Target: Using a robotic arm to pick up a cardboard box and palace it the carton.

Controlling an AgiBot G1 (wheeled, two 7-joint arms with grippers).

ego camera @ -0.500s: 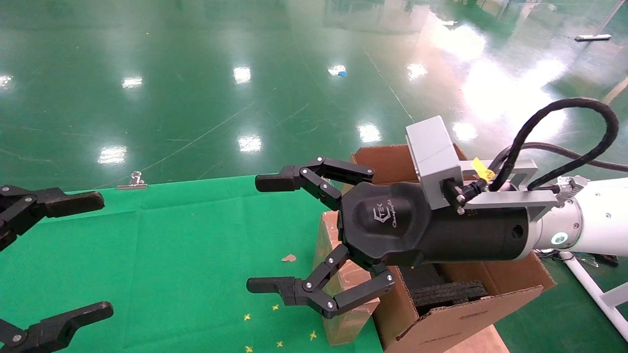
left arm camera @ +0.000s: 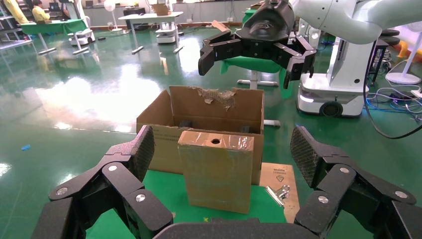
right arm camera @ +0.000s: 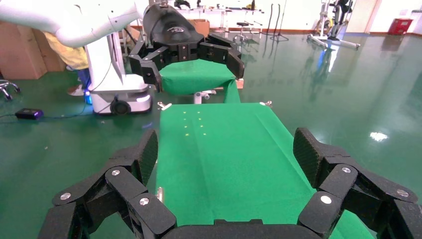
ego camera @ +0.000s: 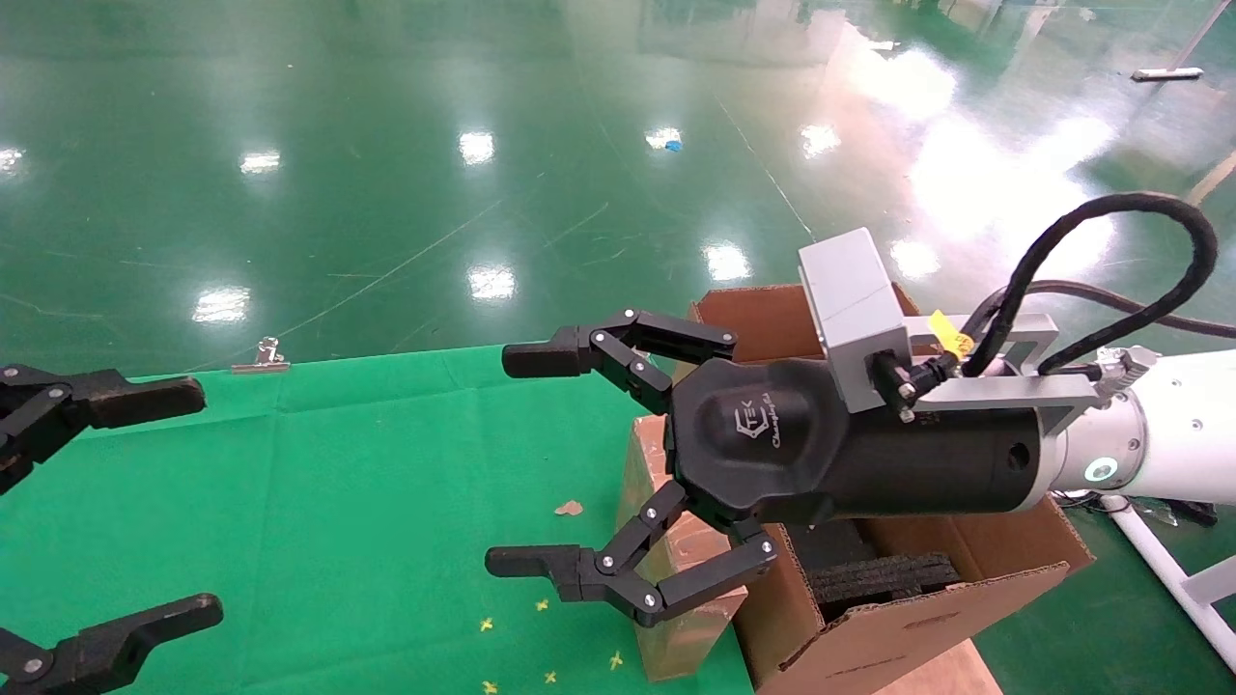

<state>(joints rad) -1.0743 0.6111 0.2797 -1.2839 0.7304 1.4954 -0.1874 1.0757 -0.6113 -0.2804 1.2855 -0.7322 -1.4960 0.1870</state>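
Observation:
The small cardboard box point(ego camera: 676, 627) stands on end on the green cloth, its holed face up point(left arm camera: 215, 141), close against the carton's near wall. The large carton point(ego camera: 917, 618) sits at the cloth's right end with flaps up, one torn, and black foam inside. My right gripper point(ego camera: 517, 459), on the white robotic arm point(ego camera: 1178, 425), hovers open above the small box and holds nothing. My left gripper point(ego camera: 188, 502) is at the left edge, open and empty, facing the box from well back point(left arm camera: 224, 149). The right wrist view shows only cloth between the open fingers point(right arm camera: 149, 152).
Green cloth point(ego camera: 338, 502) covers the table. A metal binder clip point(ego camera: 261, 359) sits at its far edge and another point(left arm camera: 278, 191) near the carton. A flat cardboard sheet point(left arm camera: 281, 174) lies under the carton. A cardboard scrap point(ego camera: 570, 507) and small yellow marks dot the cloth.

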